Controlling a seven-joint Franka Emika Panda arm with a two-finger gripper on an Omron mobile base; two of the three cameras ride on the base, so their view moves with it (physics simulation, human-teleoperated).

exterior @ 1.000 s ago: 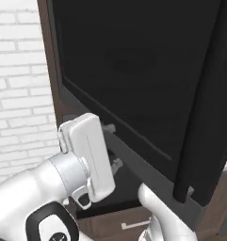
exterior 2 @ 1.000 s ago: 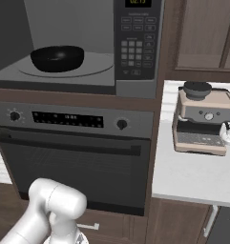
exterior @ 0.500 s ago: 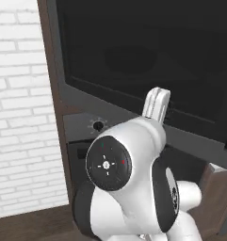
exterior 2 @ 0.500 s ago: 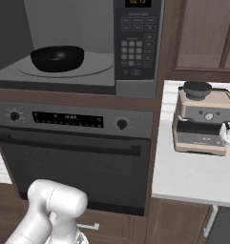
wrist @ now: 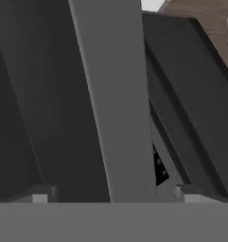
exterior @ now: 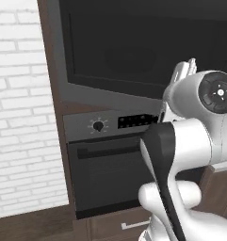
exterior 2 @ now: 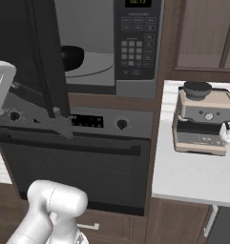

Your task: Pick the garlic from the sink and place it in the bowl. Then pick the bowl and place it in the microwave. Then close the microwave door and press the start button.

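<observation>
The bowl (exterior 2: 71, 57) sits inside the microwave (exterior 2: 111, 45); garlic not discernible. The microwave door (exterior 2: 46, 62) is partly swung, not latched. The gripper (wrist: 110, 196), fingers spread wide and empty, straddles the door's edge. Closing and start button remain.

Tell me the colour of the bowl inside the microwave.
Glossy black. The bowl shows best in the right base view, partly hidden behind the microwave door.
</observation>
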